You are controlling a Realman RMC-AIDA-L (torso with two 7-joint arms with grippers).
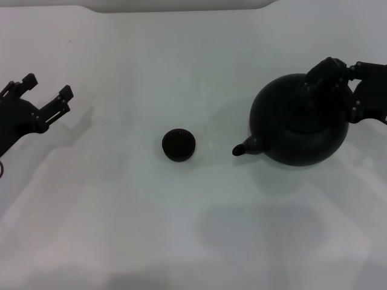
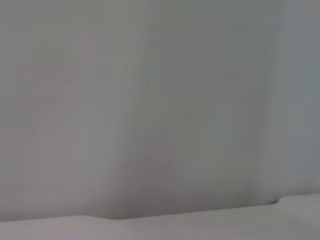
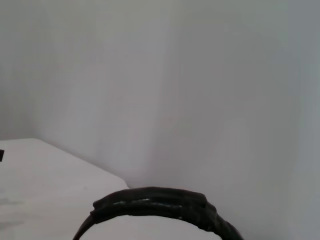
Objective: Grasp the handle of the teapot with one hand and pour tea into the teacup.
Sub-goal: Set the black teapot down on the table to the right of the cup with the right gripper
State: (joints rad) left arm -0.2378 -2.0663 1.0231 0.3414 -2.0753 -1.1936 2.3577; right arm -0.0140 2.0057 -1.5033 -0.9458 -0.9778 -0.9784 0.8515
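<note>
White tabletop (image 1: 193, 241) fills the head view, with a pale wall beyond its far edge. Toward the right edge sits the teapot (image 1: 300, 130), a squat matte-black body with its short spout (image 1: 245, 148) aimed at the table's middle. Near the centre, well apart from the spout tip, stands the teacup (image 1: 178, 145), small, round and dark, upright on the bare surface. The right gripper (image 1: 326, 75) reaches in from the right edge and sits over the top of the teapot, right where the handle (image 3: 160, 204) arches across; black on black, the fingers merge with the pot, so I cannot tell whether this claw is clamped on the handle or only around it. In the right wrist view the handle shows close up as a thick, ribbed black arc against the white table and the grey wall, with none of the claw's own fingers in sight. The teapot looks level, its base a little above the table, with a faint shadow just under it. Over by the left edge, the left gripper (image 1: 48, 96) hangs above the surface, well away from both cup and pot; its two fingers stand spread with a clear gap between them, holding nothing. The left wrist view gives only blank grey wall and a strip of white table edge. A soft shadow of the left arm lies on the table beside it.
</note>
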